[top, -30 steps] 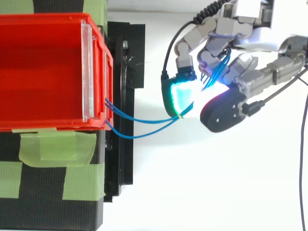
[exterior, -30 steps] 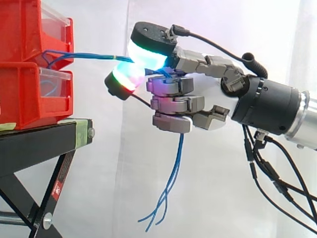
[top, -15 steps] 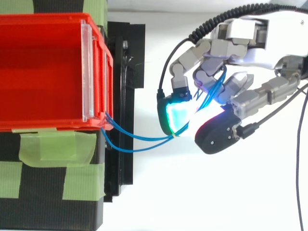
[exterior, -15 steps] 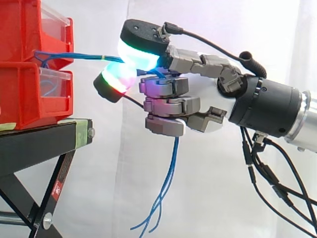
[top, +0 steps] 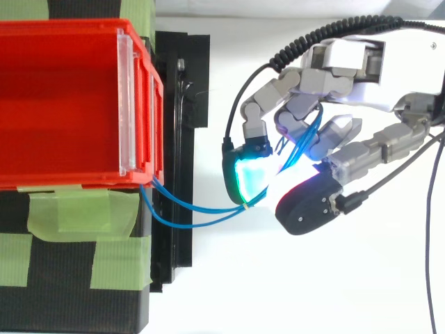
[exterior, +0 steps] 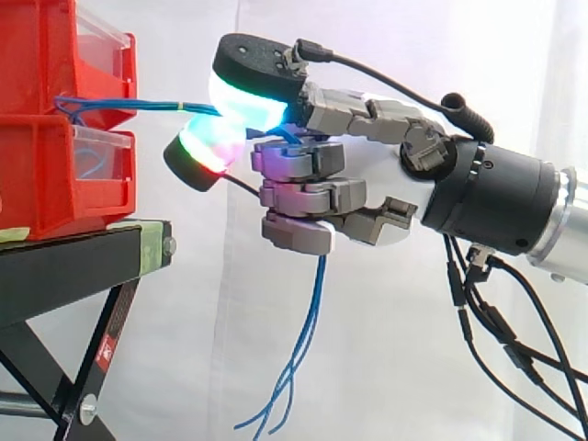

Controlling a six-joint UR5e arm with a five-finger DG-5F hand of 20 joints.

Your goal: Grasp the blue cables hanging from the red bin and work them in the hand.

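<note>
two red bins (exterior: 55, 175) on black stand (exterior: 73, 266), white curtain (exterior: 386, 367) behind; hand (exterior: 377, 179) pinches blue cables (exterior: 138, 104).

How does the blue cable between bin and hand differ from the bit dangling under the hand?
The bin stretch runs nearly level from the red bin to the hand; the dangling ends hang down. The bin stretch is held only by the hand; the dangling ends are free below, tips spread. Both are the same thin blue cables.
</note>
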